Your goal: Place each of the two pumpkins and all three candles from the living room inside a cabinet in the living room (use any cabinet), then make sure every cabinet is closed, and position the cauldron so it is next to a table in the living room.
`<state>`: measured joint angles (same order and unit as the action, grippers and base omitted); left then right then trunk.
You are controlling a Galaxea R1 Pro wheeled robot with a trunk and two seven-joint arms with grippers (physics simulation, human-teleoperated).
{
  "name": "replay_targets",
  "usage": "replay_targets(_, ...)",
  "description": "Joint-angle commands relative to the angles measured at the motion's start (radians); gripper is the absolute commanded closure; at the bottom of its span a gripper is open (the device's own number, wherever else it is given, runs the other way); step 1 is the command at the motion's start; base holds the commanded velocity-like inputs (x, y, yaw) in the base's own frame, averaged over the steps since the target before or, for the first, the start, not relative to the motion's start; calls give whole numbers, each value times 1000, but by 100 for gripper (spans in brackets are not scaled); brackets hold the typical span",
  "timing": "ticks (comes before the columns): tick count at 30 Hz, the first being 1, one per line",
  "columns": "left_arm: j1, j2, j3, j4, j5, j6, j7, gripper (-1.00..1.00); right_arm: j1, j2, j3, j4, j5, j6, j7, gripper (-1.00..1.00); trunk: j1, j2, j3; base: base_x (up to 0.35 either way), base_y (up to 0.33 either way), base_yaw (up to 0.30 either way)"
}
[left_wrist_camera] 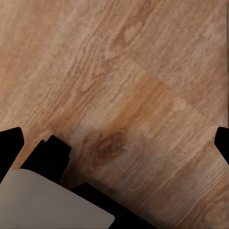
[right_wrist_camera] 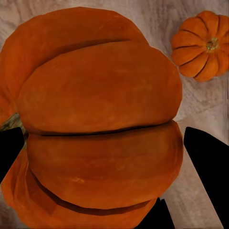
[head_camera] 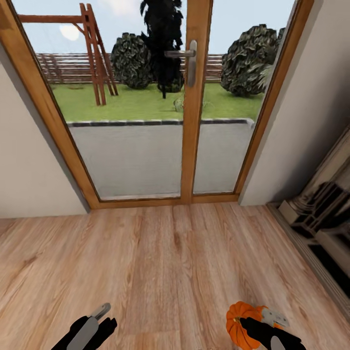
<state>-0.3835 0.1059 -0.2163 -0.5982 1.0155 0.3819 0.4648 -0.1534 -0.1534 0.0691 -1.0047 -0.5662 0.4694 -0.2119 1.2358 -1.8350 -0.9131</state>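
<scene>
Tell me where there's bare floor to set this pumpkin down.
Bare wood floor runs from the glass door back to both claws, widest between the left claw and the right claw gripping the pumpkin. It's crowded at the right, along the dark furniture.

Bright even daylight reaching you through the glass door (head_camera: 146, 97), soft faint shadows on the wood floor (head_camera: 160, 262), no glare, door frame bowed toward the edges, held pumpkin (right_wrist_camera: 95, 119) slightly soft close up.
</scene>
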Motion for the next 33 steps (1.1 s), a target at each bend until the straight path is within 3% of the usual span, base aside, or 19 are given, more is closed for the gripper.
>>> replay_targets(1, 0, 0, 0, 0, 0, 0, 0, -100, 0, 0, 0, 0, -1, 0, 0, 100, 0, 0, 0, 6, 2, -270)
replay_targets(33, 0, 1, -1, 2, 5, -33, -2, -100, 0, -2, -3, 0, 0, 2, 0, 100, 0, 0, -12, 0, 0, -274)
